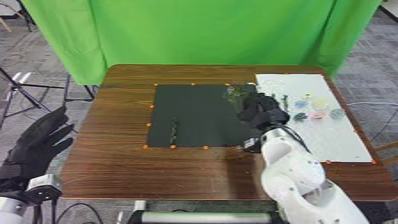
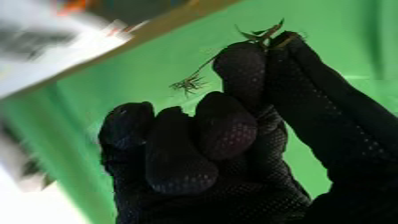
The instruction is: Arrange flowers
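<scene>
In the head view my right hand [image 1: 264, 111] is over the right edge of the black mat [image 1: 195, 107], beside the white board [image 1: 346, 142]. A wispy green sprig [image 1: 234, 94] shows at the mat's back right, close to that hand. One dark stem [image 1: 174, 132] lies on the mat. Small pink, yellow, blue and green flower pieces [image 1: 318, 115] rest on the board. In the right wrist view my right hand [image 2: 182, 157] pinches a thin sprig [image 2: 259, 36] between thumb and finger, its feathery end hanging aside. My left hand [image 1: 34, 145] is off the table's left side, fingers straight.
Small orange markers [image 1: 205, 147] line the mat and board. The brown table [image 1: 133, 175] reaches back to a green curtain [image 1: 222, 35]. A tripod [image 1: 31, 92] stands on the floor at the left.
</scene>
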Controlling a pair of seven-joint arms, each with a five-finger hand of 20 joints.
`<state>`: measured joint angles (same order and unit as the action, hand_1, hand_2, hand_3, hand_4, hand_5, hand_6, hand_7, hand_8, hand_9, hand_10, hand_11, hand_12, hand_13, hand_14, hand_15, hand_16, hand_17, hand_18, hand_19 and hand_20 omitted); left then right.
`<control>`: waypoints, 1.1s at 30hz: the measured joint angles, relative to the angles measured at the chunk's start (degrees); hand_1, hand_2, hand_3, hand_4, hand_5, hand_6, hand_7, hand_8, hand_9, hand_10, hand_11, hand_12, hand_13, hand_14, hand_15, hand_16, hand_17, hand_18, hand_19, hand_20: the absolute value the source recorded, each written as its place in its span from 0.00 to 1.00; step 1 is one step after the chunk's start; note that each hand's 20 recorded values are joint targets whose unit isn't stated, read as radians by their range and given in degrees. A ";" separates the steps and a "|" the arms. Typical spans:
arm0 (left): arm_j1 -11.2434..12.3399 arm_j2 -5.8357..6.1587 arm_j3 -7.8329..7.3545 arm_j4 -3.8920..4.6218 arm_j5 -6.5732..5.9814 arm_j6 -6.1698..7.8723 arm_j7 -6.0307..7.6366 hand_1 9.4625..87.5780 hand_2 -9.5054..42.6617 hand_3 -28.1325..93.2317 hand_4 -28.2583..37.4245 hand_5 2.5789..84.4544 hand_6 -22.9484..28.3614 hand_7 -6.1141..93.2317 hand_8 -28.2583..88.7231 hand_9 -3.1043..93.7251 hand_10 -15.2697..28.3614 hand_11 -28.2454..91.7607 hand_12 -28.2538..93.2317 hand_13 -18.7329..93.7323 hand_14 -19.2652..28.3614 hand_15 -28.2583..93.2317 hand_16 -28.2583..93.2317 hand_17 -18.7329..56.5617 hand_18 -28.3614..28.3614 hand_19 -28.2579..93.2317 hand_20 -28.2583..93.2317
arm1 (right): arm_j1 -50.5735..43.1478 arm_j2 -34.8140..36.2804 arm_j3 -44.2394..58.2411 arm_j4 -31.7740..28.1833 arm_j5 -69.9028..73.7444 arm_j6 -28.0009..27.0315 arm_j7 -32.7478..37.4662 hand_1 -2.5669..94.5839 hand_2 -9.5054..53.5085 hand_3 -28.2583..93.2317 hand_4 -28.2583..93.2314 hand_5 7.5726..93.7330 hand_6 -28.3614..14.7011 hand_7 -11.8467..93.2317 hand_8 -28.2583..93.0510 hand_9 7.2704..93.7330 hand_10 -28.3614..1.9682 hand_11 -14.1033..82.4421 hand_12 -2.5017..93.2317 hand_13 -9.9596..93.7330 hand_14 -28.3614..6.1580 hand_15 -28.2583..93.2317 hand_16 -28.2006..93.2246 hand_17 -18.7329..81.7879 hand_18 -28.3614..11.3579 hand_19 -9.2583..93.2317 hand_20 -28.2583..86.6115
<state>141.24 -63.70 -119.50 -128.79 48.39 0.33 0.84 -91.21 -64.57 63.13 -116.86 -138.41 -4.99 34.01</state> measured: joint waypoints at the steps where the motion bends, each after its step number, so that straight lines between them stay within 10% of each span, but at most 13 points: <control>1: 0.00 0.09 0.07 0.02 -0.02 0.00 -0.01 0.18 0.12 0.81 0.01 0.20 0.45 0.28 0.14 0.22 0.55 0.30 0.40 0.28 0.65 0.36 0.29 0.08 0.82 0.51 0.31 | 0.59 -1.30 -1.23 0.71 -0.84 -1.16 -0.05 0.43 0.03 0.94 0.11 0.74 0.64 0.67 0.43 0.81 0.53 0.84 0.59 0.80 0.48 0.97 0.54 0.50 0.12 0.95 0.70; 33: -0.85 1.40 1.82 0.65 -0.07 0.00 -0.47 0.18 0.12 0.81 0.01 0.20 0.45 0.28 0.14 0.22 0.55 0.31 0.40 0.28 0.65 0.36 0.29 0.08 0.82 0.51 0.31 | 0.06 -18.84 -5.96 14.30 -13.17 -7.10 -0.16 0.40 0.02 0.91 0.10 0.73 0.68 0.67 0.41 0.82 0.57 0.83 0.60 0.81 0.52 0.96 0.55 0.52 0.12 0.97 0.67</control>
<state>140.39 -62.30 -117.67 -128.13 48.33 0.33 0.37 -91.15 -83.41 57.17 -102.56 -151.58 -12.09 33.86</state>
